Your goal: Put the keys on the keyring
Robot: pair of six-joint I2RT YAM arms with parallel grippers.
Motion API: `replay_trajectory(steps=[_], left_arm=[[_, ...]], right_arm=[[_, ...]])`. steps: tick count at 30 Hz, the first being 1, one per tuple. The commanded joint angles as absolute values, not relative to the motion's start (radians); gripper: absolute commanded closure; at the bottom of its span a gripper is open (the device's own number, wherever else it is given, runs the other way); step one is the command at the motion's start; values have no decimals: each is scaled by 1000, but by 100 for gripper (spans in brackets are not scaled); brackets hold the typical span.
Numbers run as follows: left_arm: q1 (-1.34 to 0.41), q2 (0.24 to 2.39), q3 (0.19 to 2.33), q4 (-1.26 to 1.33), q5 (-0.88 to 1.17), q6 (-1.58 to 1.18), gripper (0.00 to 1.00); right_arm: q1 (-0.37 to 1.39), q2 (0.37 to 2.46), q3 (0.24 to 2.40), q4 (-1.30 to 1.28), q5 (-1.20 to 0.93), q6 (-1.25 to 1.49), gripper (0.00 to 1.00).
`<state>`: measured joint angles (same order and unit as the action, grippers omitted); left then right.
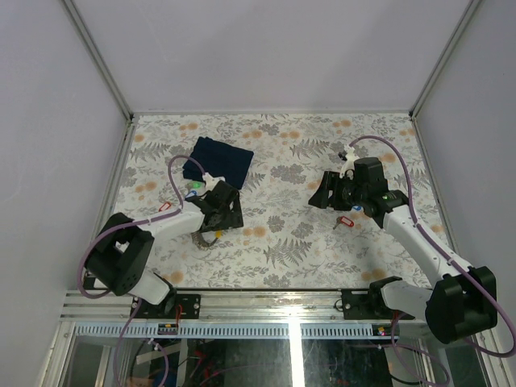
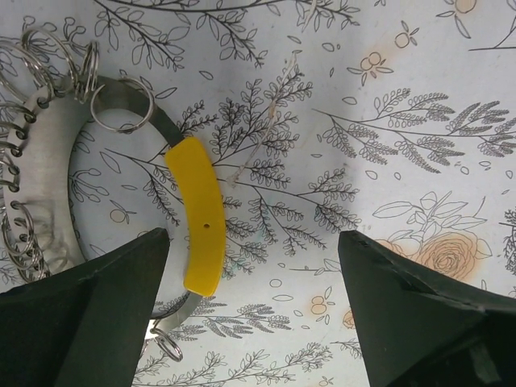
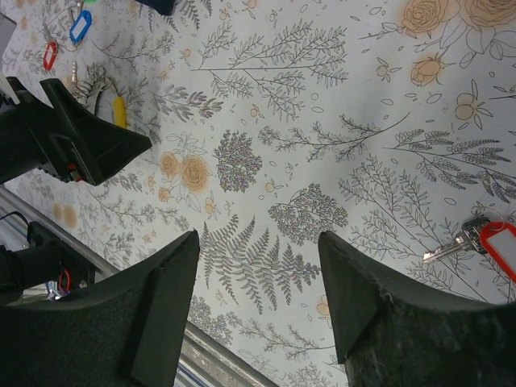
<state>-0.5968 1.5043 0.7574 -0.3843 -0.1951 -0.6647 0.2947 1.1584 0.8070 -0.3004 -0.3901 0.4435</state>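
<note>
Left jaws released, hanging over the keyring (image 2: 48,137), centre-left in the top view, yellow sleeve (image 2: 201,214) between them. Right jaws released too, red-tagged key (image 3: 476,242) at lower right of their view. Risk: ring lies flat, closing jaws could skid off or shove it.

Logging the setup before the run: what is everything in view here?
keyring: one, grey metal with yellow sleeve and small split rings, under the left jaws
left red key: one, red tag, left of the left arm
blue keys: two, blue tags, one beside the cloth, one beside the right arm
right red key: one, red tag, beside the right arm
cloth: one, dark blue, folded, behind the left jaws
table: one, floral cover
left arm: one, white and black, jaws open
right arm: one, white and black, jaws open
</note>
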Motion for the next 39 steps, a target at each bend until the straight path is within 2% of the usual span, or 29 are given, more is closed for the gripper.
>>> replay_trajectory(steps=[1, 9, 14, 18, 24, 27, 32, 39], left_arm=[[-602, 1537, 737, -307, -142, -659, 12], [-701, 1553, 798, -290, -117, -660, 12], [-813, 1608, 895, -272, -111, -656, 13], [-836, 1585, 968, -279, -133, -622, 12], [-811, 1453, 1021, -332, -194, -530, 11], [-732, 1378, 1009, -359, -176, -504, 11], [-590, 1243, 968, -416, -160, -450, 11], [-576, 1147, 1020, -520, -235, -430, 11]], right_arm=[[300, 1168, 819, -258, -427, 425, 33], [300, 1157, 813, -253, -427, 423, 33], [300, 1156, 802, -253, -422, 420, 33], [301, 1143, 785, -261, -404, 414, 33], [300, 1104, 748, -258, -365, 410, 34], [318, 1108, 757, -267, -349, 412, 36], [466, 1150, 784, -277, -258, 439, 38], [646, 1307, 851, -140, -229, 539, 45]])
